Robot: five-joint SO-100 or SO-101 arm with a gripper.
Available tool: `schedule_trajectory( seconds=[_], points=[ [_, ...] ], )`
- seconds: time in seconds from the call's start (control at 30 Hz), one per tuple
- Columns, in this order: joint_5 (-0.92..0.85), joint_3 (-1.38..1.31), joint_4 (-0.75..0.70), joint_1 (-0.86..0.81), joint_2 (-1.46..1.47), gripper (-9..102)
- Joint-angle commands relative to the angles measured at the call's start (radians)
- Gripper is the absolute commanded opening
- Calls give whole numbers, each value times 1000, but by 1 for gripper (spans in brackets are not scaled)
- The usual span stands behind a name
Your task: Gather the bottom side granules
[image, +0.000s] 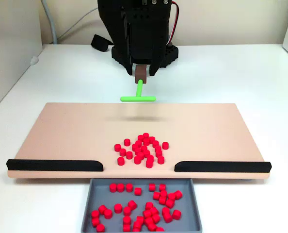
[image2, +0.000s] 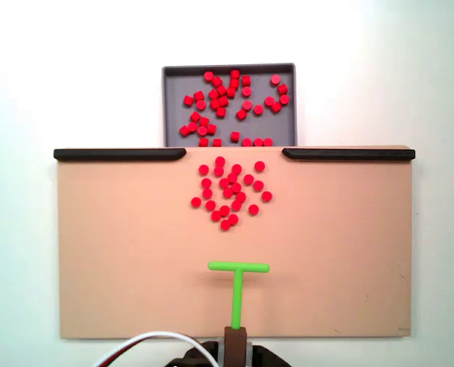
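The gripper (image: 141, 74) hangs above the board's (image: 61, 131) edge nearest the arm, its jaws pinching a brown block that carries the stem of the green T-shaped tool (image: 138, 95). Holding the tool by the stem end leaves the crossbar free and lying parallel to the board's long edges, which suits it for pushing a broad front of pieces at once. A soft shadow under the bar in a fixed view suggests the tool is lifted a little off the board, though I cannot tell how far.

The granules (image: 142, 148) still on the board lie in a loose cluster near the middle of the edge farthest from the arm, just short of the gap between the two black rails (image: 55, 165). The rails run along that edge from each corner inward, so anything swept sideways would be stopped, and only the central gap lets pieces through. The grey tray (image: 94, 191) sits on the surface tight against the board under that gap, placed to catch what falls; it already holds many granules scattered across its floor.

In the other fixed view the crossbar (image2: 238, 267) lines up almost squarely behind the cluster (image2: 231, 193), well apart from it. My judgement is that the tool is placed to come down behind the pile and push it straight through the gap.
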State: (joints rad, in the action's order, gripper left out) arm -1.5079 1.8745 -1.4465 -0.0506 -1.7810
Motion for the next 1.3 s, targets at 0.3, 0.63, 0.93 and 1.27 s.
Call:
schedule_trajectory(
  seconds=[0.3,0.63,0.93,1.27],
  points=[
    [8,-32,3,9,-38,0],
    [14,-32,3,17,-46,0],
    [18,-32,3,18,-57,0],
    [34,-31,3,15,-83,0]
  ],
)
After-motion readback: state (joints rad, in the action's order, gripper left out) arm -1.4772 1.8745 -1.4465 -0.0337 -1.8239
